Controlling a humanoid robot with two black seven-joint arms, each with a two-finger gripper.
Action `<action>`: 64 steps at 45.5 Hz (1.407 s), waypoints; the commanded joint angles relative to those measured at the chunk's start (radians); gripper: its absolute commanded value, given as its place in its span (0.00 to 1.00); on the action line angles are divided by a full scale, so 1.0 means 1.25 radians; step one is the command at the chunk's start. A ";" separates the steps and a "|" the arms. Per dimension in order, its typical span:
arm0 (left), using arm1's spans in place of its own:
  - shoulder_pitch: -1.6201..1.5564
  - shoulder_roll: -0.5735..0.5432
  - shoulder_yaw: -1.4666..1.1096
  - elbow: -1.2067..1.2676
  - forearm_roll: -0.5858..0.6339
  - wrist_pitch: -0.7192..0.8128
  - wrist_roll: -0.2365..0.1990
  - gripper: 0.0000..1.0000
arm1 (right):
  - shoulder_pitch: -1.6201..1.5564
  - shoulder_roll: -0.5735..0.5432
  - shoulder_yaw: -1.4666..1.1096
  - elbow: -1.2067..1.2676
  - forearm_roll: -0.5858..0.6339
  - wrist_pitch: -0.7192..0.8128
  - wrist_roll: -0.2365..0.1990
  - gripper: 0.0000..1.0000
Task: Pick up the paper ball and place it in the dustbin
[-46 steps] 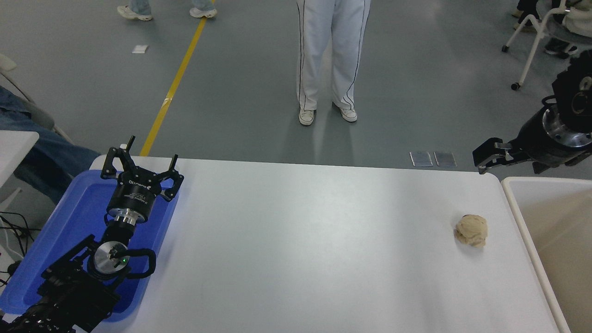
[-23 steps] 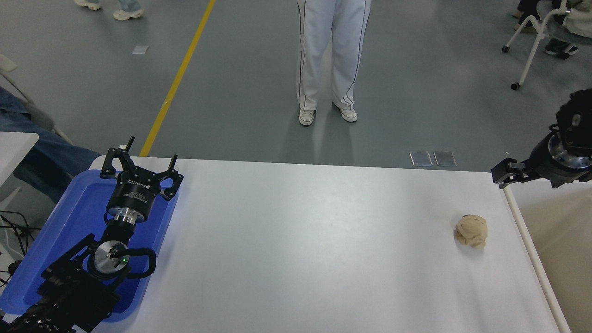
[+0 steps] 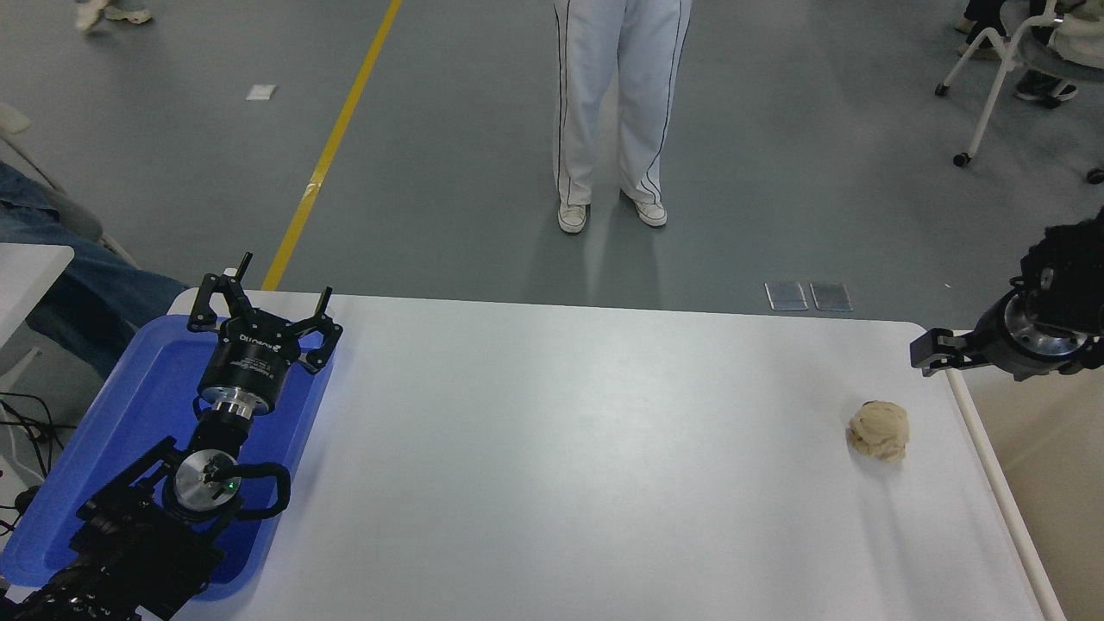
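The paper ball (image 3: 879, 429) sits on the white table (image 3: 586, 466), near the table's right edge and free of any grip. It is a wrinkled beige-tan wad resting on its own, with bare tabletop all around it.

The dustbin (image 3: 1000, 492) stands just beside the table's right edge, so that only its pale rounded rim and part of a cream inner wall show at the picture's right side. The paper ball lies near that rim but apart from it.

The right gripper (image 3: 930, 355) comes in from the right edge and hangs above the table's far right corner, beyond the paper ball and not touching it. Only its black tip shows from the side, so whether its jaws are parted or closed cannot be told; it has hold of nothing that can be seen.

The left gripper (image 3: 263, 304) is parked at the table's left end, over a shallow blue tray (image 3: 129, 414) that lies at the table's left edge. Its jaws are spread wide and grasp nothing.

Beyond the table's far edge, 1 person (image 3: 617, 103) in white trousers and white shoes stands on the grey floor (image 3: 776, 129), which carries a yellow line (image 3: 332, 147).
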 commanded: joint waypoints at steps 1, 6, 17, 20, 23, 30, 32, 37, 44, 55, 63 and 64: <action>0.000 0.000 0.000 0.000 0.000 0.000 0.000 1.00 | -0.099 0.010 0.057 -0.080 0.001 -0.028 -0.001 1.00; 0.001 0.000 0.000 0.000 0.000 0.000 0.000 1.00 | -0.148 0.023 0.094 -0.122 0.001 -0.028 -0.001 1.00; 0.000 0.000 0.000 0.000 0.000 0.000 0.000 1.00 | -0.198 0.039 0.145 -0.162 0.001 -0.034 -0.001 1.00; 0.000 0.000 0.000 0.001 0.000 0.000 0.000 1.00 | -0.209 0.043 0.160 -0.162 0.001 -0.041 -0.002 1.00; 0.001 0.000 0.000 0.001 0.000 0.000 0.000 1.00 | -0.219 0.051 0.177 -0.162 0.001 -0.050 -0.002 1.00; 0.001 0.000 0.000 0.000 0.000 0.000 0.000 1.00 | -0.239 0.052 0.204 -0.164 0.002 -0.075 -0.002 1.00; 0.000 0.000 0.000 0.000 0.000 0.000 0.000 1.00 | -0.244 0.057 0.204 -0.164 0.002 -0.082 -0.002 1.00; 0.000 0.000 0.000 0.001 0.000 0.000 0.000 1.00 | -0.247 0.058 0.204 -0.172 0.028 -0.099 -0.002 1.00; 0.000 0.000 0.000 0.001 0.000 0.000 0.000 1.00 | -0.248 0.059 0.204 -0.188 0.095 -0.110 -0.001 1.00; 0.000 0.000 0.000 0.000 0.000 0.000 0.000 1.00 | -0.256 0.085 0.206 -0.189 0.100 -0.137 -0.001 1.00; 0.000 0.000 0.000 0.001 0.000 0.000 0.000 1.00 | -0.283 0.108 0.225 -0.192 0.093 -0.175 -0.002 1.00; 0.000 0.000 0.000 0.000 0.000 0.000 0.000 1.00 | -0.288 0.113 0.225 -0.196 0.089 -0.184 -0.001 1.00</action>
